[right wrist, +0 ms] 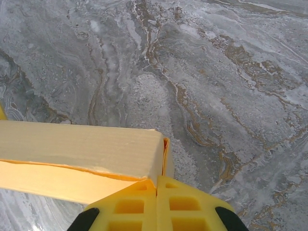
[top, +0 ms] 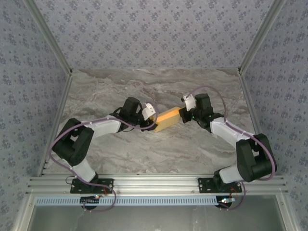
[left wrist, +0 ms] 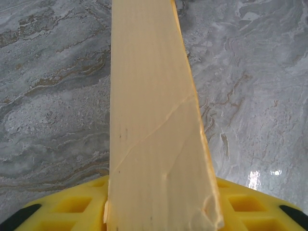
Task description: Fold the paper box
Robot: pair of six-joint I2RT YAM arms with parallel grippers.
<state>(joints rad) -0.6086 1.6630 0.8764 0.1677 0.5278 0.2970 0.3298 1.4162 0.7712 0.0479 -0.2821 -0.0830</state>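
The paper box [top: 167, 119] is a long yellow-orange card box lying mid-table between my two grippers. My left gripper [top: 153, 115] is at its left end. In the left wrist view the box [left wrist: 149, 110] runs up from between the yellow fingers [left wrist: 72, 206], and its top face hides their inner edges. My right gripper [top: 183, 114] is at the right end. In the right wrist view its fingertips [right wrist: 157, 182] are pressed together on the thin end flap of the box [right wrist: 82, 149].
The marble table [top: 144, 154] has free room all round the box. Patterned walls [top: 144, 33] with metal posts close it in at the back and both sides. An aluminium rail [top: 154, 185] carrying the arm bases runs along the near edge.
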